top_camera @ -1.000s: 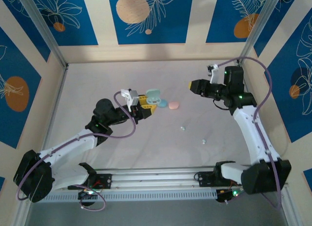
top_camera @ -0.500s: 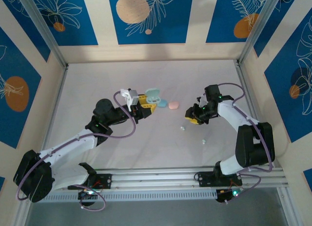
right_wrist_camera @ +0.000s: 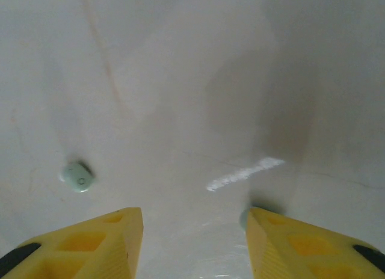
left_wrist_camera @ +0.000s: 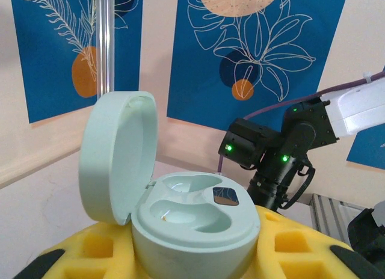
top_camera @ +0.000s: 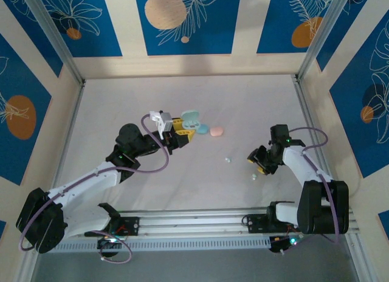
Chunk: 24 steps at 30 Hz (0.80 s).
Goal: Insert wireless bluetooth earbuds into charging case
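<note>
yellow right hand lower, beside earbud

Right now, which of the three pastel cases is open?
The mint case in the left gripper: its lid stands up. The blue case and the pink case lie shut.

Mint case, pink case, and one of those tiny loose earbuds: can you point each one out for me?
Mint case (left_wrist_camera: 192,228): left wrist view, front wall of its open body.
Pink case (top_camera: 216,131): top view, middle of its shell.
Earbud (right_wrist_camera: 78,175): right wrist view, middle of its top face.
</note>
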Motion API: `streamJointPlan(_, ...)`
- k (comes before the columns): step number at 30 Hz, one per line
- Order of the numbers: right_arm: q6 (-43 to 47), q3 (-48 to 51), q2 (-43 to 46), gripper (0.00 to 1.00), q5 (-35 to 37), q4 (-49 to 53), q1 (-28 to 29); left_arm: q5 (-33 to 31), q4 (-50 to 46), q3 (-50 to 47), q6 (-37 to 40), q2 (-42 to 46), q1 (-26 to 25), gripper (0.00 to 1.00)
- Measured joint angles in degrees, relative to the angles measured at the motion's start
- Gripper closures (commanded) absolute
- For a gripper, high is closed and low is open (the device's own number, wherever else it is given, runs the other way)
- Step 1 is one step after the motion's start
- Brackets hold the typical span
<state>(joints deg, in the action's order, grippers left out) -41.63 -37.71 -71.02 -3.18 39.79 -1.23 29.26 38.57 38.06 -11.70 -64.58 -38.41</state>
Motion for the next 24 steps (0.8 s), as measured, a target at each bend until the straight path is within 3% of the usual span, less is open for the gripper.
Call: streamJointPlan(24, 0.2, 2.6, -3.0, 0.50, 1.3, -1.6, 0.3, 0.0, 0.0, 0.0, -0.5, -0.5, -0.7, 0.68)
